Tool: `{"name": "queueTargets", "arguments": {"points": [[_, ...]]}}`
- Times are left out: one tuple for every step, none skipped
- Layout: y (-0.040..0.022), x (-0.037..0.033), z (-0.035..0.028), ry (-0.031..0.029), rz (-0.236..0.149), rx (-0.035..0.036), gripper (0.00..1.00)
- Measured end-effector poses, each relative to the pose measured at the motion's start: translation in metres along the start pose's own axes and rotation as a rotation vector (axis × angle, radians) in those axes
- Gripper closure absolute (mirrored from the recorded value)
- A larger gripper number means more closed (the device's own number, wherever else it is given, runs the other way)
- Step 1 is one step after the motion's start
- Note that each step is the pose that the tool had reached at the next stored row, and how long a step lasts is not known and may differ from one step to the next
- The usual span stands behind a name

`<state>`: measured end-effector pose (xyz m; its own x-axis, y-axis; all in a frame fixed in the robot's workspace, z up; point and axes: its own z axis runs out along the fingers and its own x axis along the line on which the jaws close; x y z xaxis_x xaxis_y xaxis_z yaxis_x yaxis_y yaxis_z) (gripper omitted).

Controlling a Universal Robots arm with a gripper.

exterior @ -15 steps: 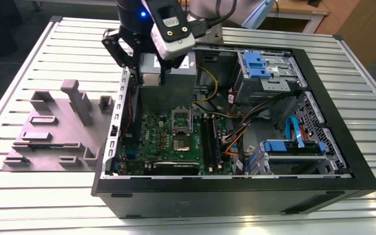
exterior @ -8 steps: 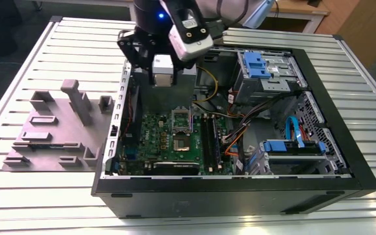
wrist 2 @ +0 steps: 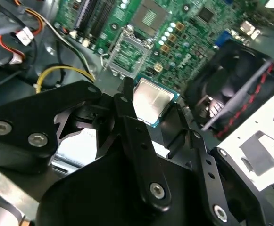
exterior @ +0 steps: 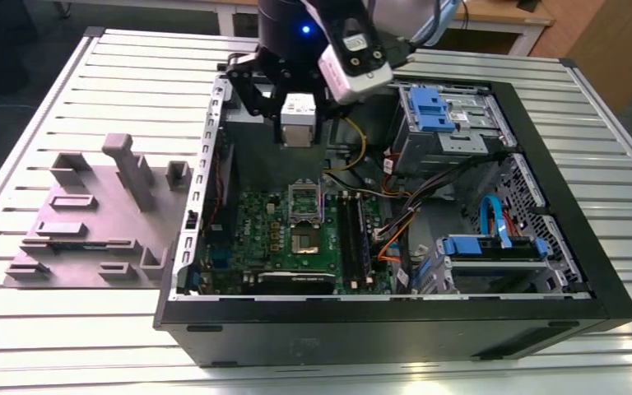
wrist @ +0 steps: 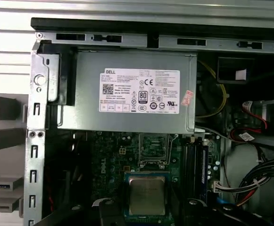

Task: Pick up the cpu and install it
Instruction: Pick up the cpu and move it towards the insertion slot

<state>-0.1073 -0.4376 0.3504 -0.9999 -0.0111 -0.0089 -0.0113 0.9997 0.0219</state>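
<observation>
Picked up already: gripping the cpu [wrist: 147, 195] in the end effector [wrist 2: 153, 101], closed narrow on it, hanging over the motherboard [exterior: 261, 239] near the empty socket [wrist: 154, 149]. Not yet seated.

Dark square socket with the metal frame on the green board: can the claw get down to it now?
Probably yes. The claw grips the small silvery square chip above the open black case, and the socket lies uncovered, no cables across it; the grey power-supply box stands close beside.
</observation>
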Motion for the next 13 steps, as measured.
{"name": "queueTargets", "arguments": {"points": [[0.0,-0.0029,0.0001,0.0,0.0,0.0,0.53],[-0.0001,-0.0057,0.0003,0.0,0.0,0.0,0.53],[-0.0001,-0.0082,0.0003,0.0001,0.0,0.0,0.53],[-0.0002,-0.0103,0.0005,0.0,0.0,0.0,0.53],[-0.0002,-0.0123,0.0005,0.0001,0.0,0.0,0.53],[-0.0002,-0.0148,0.0006,0.0001,0.0,0.0,0.53],[-0.0002,-0.0173,0.0008,0.0,0.0,-0.0001,0.53],[-0.0003,-0.0196,0.0008,0.0001,0.0,0.0,0.53],[-0.0003,-0.0209,0.0008,0.0001,0.0,0.0,0.53],[-0.0004,-0.0211,0.0008,0.0001,0.0,0.0,0.53],[-0.0004,-0.0211,0.0008,0.0001,0.0,0.0,0.53],[-0.0003,-0.0212,0.0008,0.0001,0.0,0.0,0.53],[-0.0003,-0.0212,0.0008,0.0001,0.0,0.0,0.53]]}}
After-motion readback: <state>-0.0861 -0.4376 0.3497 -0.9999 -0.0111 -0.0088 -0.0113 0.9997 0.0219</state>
